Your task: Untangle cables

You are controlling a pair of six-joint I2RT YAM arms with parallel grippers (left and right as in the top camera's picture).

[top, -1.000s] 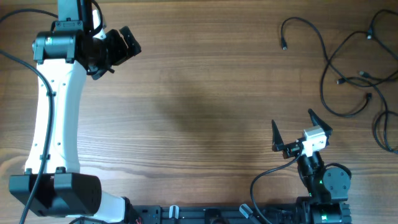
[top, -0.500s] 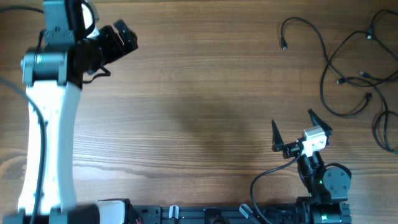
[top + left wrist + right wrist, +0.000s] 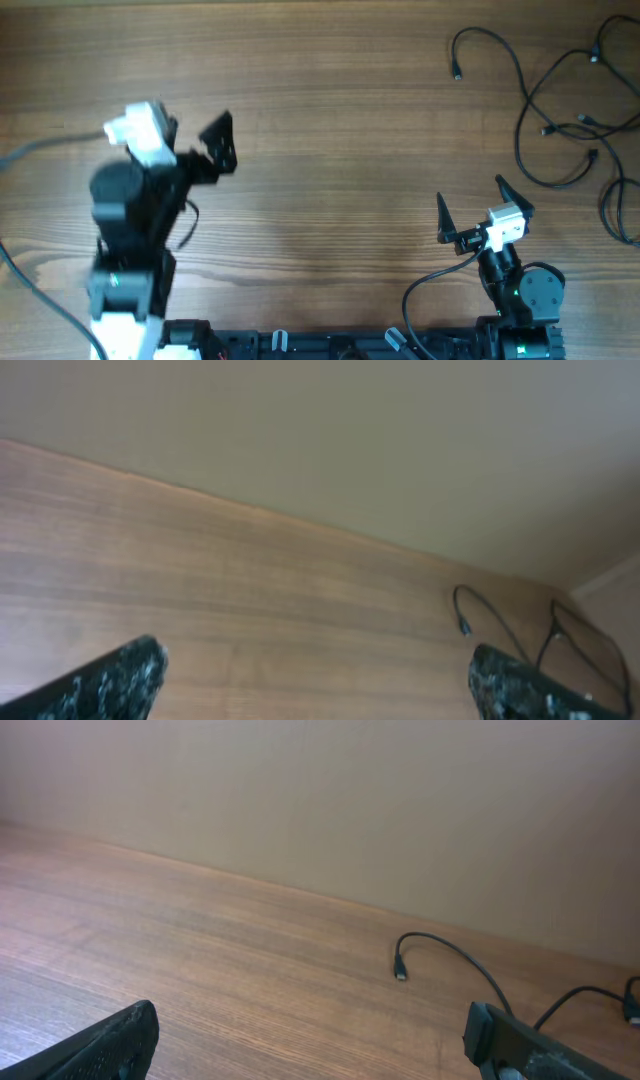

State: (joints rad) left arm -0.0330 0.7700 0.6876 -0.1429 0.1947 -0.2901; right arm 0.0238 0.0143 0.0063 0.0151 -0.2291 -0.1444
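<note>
Hovering over wooden surface (image 3: 330,120), my left end effector (image 3: 222,143) shows fingers spread wide, gripping nothing. My right end effector (image 3: 468,190), near front edge, likewise spread. Cables (image 3: 583,119) lie loose at far right corner, well apart from both.

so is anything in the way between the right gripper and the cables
Nothing visible is in the way. The right gripper is open near the front edge, the cables lie spread at the far right, and only bare table lies between them.
</note>
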